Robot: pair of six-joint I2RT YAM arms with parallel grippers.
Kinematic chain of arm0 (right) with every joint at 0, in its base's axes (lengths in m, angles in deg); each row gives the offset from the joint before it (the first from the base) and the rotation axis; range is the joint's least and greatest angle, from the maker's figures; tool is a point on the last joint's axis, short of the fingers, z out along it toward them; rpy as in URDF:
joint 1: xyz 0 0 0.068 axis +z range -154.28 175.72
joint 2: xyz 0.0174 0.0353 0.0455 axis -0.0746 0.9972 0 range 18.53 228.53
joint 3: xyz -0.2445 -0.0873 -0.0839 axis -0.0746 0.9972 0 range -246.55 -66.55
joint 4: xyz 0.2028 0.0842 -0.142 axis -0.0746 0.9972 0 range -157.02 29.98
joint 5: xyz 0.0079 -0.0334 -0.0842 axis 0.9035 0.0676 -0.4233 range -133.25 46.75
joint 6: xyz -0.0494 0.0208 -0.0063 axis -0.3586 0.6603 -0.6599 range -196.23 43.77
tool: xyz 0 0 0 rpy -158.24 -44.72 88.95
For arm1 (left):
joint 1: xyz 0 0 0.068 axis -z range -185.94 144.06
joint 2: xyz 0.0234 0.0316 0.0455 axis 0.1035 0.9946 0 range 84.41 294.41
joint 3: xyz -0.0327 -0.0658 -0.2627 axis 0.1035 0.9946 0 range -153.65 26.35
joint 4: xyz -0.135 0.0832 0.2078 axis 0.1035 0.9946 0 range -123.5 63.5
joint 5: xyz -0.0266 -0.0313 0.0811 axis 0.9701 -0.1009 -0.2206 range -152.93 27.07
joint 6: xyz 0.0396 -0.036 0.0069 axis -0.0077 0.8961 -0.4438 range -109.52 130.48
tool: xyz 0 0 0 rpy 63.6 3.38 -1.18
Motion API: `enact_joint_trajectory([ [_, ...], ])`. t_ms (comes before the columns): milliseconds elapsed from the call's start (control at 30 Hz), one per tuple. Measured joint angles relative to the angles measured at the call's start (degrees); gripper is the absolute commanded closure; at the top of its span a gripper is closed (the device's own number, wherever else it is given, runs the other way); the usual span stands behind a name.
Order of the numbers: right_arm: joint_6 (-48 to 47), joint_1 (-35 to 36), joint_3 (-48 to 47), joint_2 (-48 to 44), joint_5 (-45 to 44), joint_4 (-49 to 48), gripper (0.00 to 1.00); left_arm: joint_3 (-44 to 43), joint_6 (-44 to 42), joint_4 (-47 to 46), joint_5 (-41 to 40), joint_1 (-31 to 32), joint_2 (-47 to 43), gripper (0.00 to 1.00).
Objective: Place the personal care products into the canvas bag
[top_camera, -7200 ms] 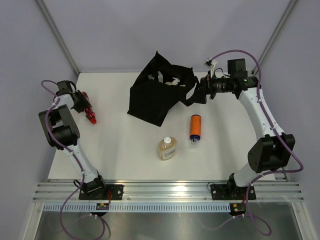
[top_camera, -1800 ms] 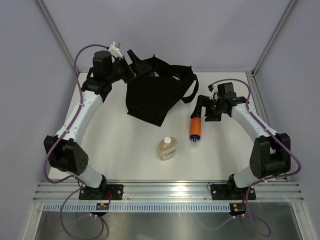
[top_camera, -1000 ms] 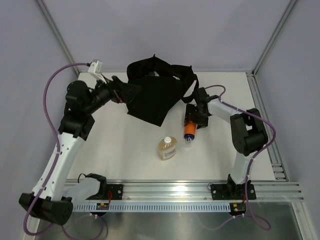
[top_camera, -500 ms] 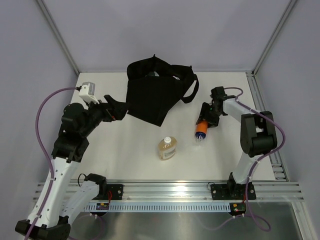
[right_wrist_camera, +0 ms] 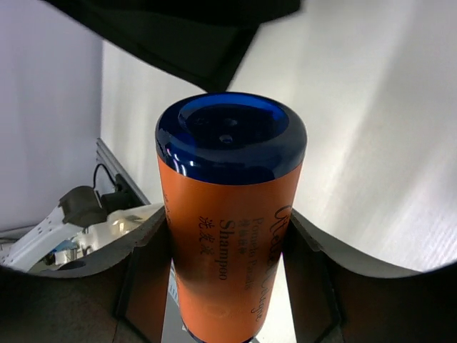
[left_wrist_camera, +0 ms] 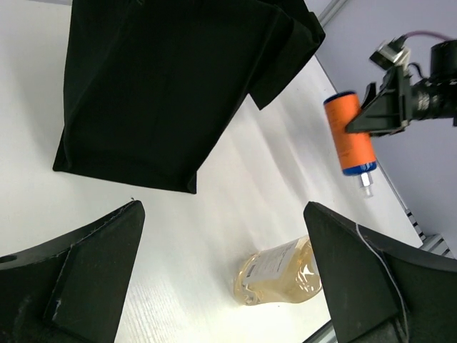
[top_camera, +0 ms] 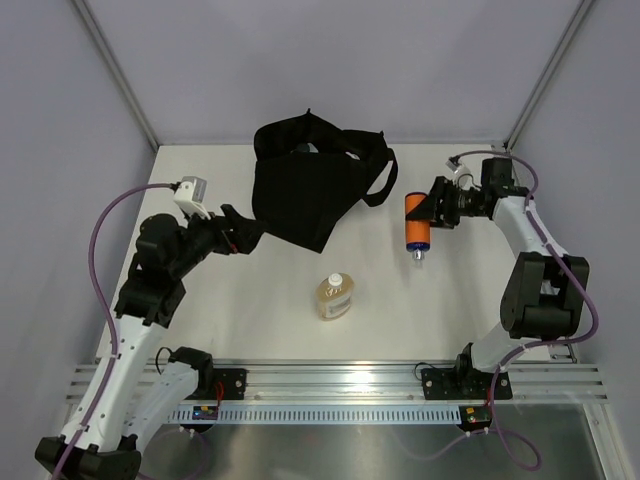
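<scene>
Top view: canvas bag (top_camera: 310,195) sits slumped on the table (top_camera: 230,310), loop handle at its right side; a bit of what is inside shows at the opening. Right of the bag, apart from the fabric, the right gripper (top_camera: 430,205) pinches the orange cylinder bottle (top_camera: 416,228), nozzle pointing to the near edge. One amber-liquid bottle (top_camera: 335,297) stands upright nearer than the bag, white cap up. Left gripper (top_camera: 243,230) is just off the bag's left near corner, spread and holding nothing. Left wrist view: both fingers (left_wrist_camera: 86,279) wide apart, bag's black side between them, amber-liquid bottle below it. Right wrist view: bottle's blue end faces the lens, label reads "Shampoo", a finger (right_wrist_camera: 146,271) pressed on each side, a bag corner beyond.
</scene>
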Motion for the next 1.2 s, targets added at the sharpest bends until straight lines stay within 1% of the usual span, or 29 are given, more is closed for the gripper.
enact_joint_trajectory([
  [100, -0.33, 0.09, -4.55, -2.25, 4.17, -0.33, 1.00, 2.45, -0.74, -1.22, 0.20, 0.00, -1.97, 0.01],
  [200, -1.09, 1.49, -13.75, -2.91, 5.68, -1.27, 1.00, 5.27, -0.96, -2.69, 0.22, 0.00, -4.22, 0.01],
  [267, -2.16, 3.87, -20.09, -2.64, 4.70, -1.77, 1.00, 6.71, -0.92, -3.50, 0.28, 0.00, -4.92, 0.01],
  [333, -4.17, 7.98, -27.61, -1.49, 3.26, -1.55, 1.00, 7.74, -0.87, -4.26, 0.52, 0.00, -5.11, 0.01],
  [500, -8.28, 18.36, -51.39, 9.40, -4.07, 0.28, 1.00, 8.57, -0.42, -5.05, 1.44, 0.15, -4.44, 0.01],
  [633, -10.93, 20.81, -71.14, 22.27, -9.53, 3.06, 1.00, 9.60, 0.33, -5.07, 1.75, 0.83, -4.98, 0.01],
  [700, -13.68, 21.31, -77.94, 28.46, -13.92, 2.25, 1.00, 10.73, 0.85, -4.74, 1.81, 1.05, -5.84, 0.01],
  [867, -19.19, 22.43, -76.39, 32.15, -20.39, -0.98, 1.00, 12.68, 1.95, -2.93, 1.66, 1.36, -8.37, 0.01],
  [967, -20.74, 23.41, -72.54, 32.20, -20.96, -2.80, 1.00, 12.70, 2.19, -1.86, 1.46, 1.38, -9.75, 0.01],
  [1033, -21.62, 24.24, -66.29, 30.58, -20.94, -6.64, 1.00, 13.14, 2.29, -1.81, 1.33, 1.38, -10.64, 0.01],
  [1133, -22.91, 25.46, -56.00, 26.99, -20.70, -8.98, 1.00, 14.27, 2.36, -2.01, 1.20, 1.42, -11.67, 0.01],
  [1200, -24.65, 26.32, -51.80, 25.64, -20.52, -9.49, 1.00, 15.06, 2.36, -2.10, 1.20, 1.44, -11.41, 0.01],
])
